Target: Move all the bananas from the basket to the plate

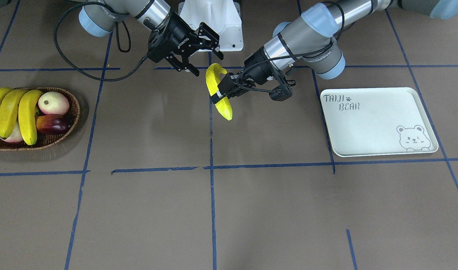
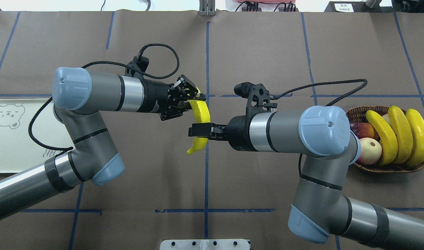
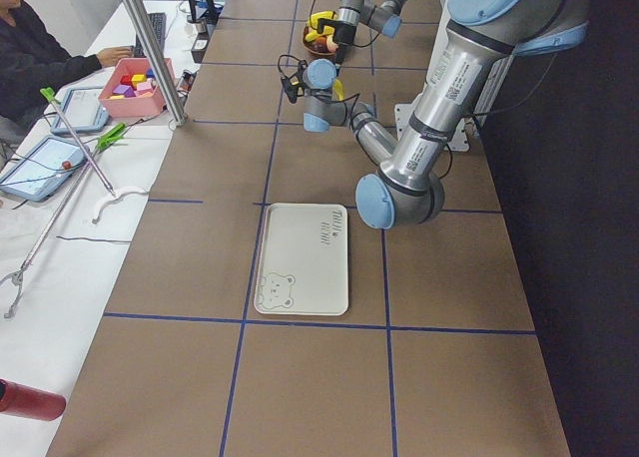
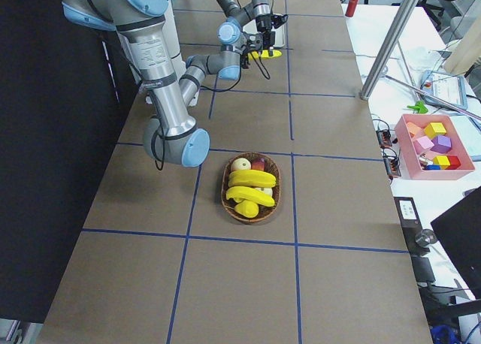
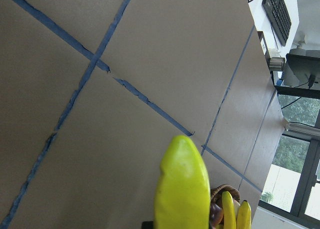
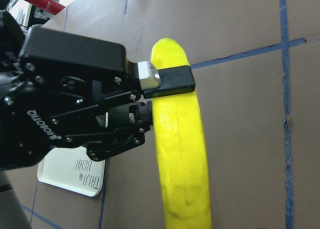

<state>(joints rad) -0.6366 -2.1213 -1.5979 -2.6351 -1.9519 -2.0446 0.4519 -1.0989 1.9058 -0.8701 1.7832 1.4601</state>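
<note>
**Carry the pinched banana across to the plate**

Front-facing view: the left gripper pinches the held banana about its middle, in the air over the middle of the table; the right gripper has its jaws spread beside the fruit's upper end, and whether a fingertip touches it I cannot tell; the basket at far left holds three bananas, the plate at right bears none. Overhead view: the right gripper crosses in front of the held banana, so it would best draw straight back toward the basket on the right before the left gripper swings; the plate lies at the left edge, well apart. Right wrist view: one pad of the left gripper lies flat across the fruit, a long part running free below it; judged from that, a slow carry and a low release, laid lengthwise inside the rim, should keep it from swinging or rolling off.
</note>
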